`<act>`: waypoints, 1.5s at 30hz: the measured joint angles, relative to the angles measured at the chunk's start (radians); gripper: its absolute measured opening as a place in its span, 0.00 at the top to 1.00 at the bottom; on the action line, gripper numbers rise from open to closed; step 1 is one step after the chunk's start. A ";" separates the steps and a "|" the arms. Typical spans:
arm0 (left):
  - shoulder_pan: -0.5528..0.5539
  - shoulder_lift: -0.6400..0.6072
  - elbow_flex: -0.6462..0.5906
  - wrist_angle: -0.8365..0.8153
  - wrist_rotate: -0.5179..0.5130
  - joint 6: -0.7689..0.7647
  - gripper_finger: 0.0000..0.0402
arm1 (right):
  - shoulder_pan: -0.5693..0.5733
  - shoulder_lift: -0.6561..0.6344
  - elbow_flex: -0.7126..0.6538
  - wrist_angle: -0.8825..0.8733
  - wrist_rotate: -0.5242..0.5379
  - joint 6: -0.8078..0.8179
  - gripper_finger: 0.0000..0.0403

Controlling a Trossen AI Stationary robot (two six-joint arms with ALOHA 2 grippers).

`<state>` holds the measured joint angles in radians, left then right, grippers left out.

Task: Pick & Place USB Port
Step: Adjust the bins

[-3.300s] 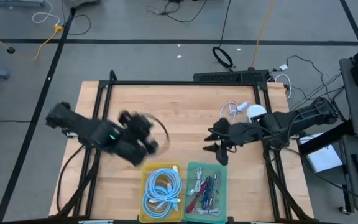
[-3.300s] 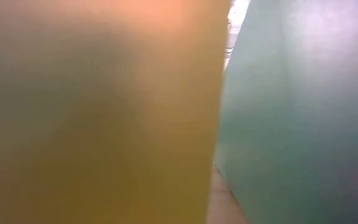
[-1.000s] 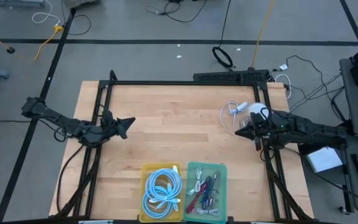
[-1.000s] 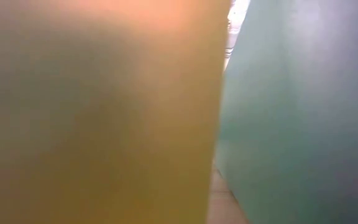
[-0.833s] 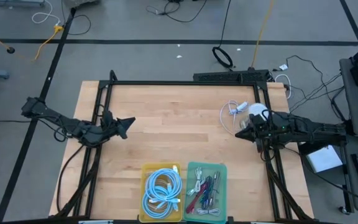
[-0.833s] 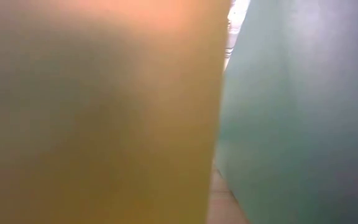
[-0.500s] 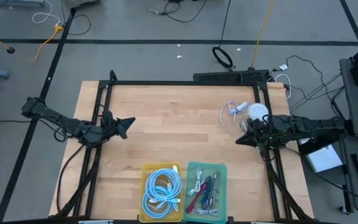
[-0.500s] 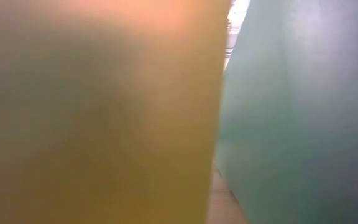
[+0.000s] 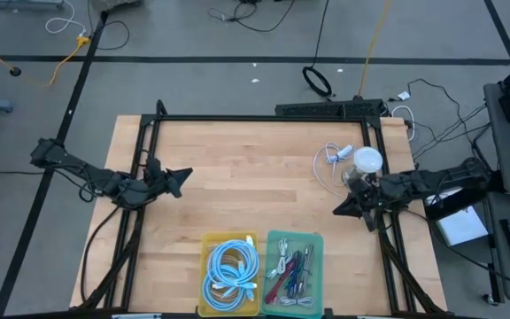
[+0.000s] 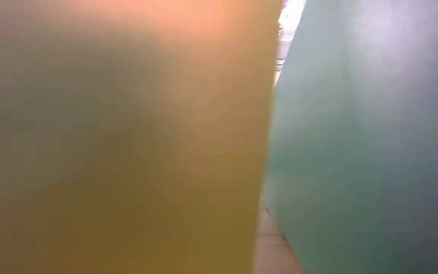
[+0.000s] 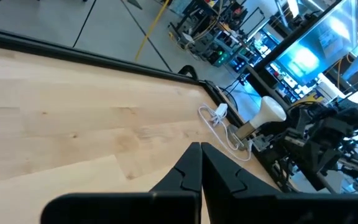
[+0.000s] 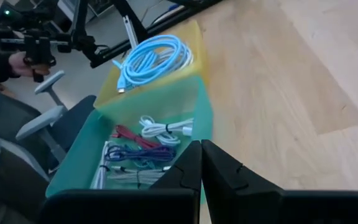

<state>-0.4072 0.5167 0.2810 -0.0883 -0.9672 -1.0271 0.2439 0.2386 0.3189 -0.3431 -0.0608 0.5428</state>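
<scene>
A yellow bin (image 9: 230,271) held blue cables (image 9: 232,266); the green bin (image 9: 294,263) held mixed cables (image 9: 289,266). Both grippers' fingers were closed, empty.

left arm (image 9: 96,177): dark, slim jointed links, black cable along it
right arm (image 9: 432,184): dark, chunkier segments, same finish
left end effector (image 11: 201,163): two matte black pointed fingers, stepped inner edges
right end effector (image 12: 201,158): matching black fingers
</scene>
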 joint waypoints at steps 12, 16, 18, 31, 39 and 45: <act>0.000 0.000 0.000 -0.065 0.001 -0.043 1.00 | 0.071 -0.002 -0.195 0.237 0.079 0.108 1.00; 0.000 0.001 0.000 -0.132 0.003 -0.082 0.98 | 0.085 -0.002 -0.202 0.243 0.103 0.115 1.00; 0.000 0.005 0.000 -0.164 0.013 -0.083 0.99 | 0.087 -0.002 -0.203 0.247 0.111 0.114 1.00; 0.000 0.120 0.000 -0.253 0.062 -0.269 0.94 | 0.087 -0.002 -0.206 0.257 0.109 0.126 1.00; 0.000 0.153 0.000 -0.251 0.135 -0.286 0.94 | 0.087 -0.002 -0.207 0.257 0.109 0.126 1.00; 0.000 0.153 0.000 -0.251 0.135 -0.286 0.94 | 0.087 -0.002 -0.207 0.268 0.104 0.127 1.00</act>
<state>-0.4072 0.6697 0.2810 -0.3389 -0.8318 -1.3130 0.3313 0.2367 0.1117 -0.0752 0.0433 0.6693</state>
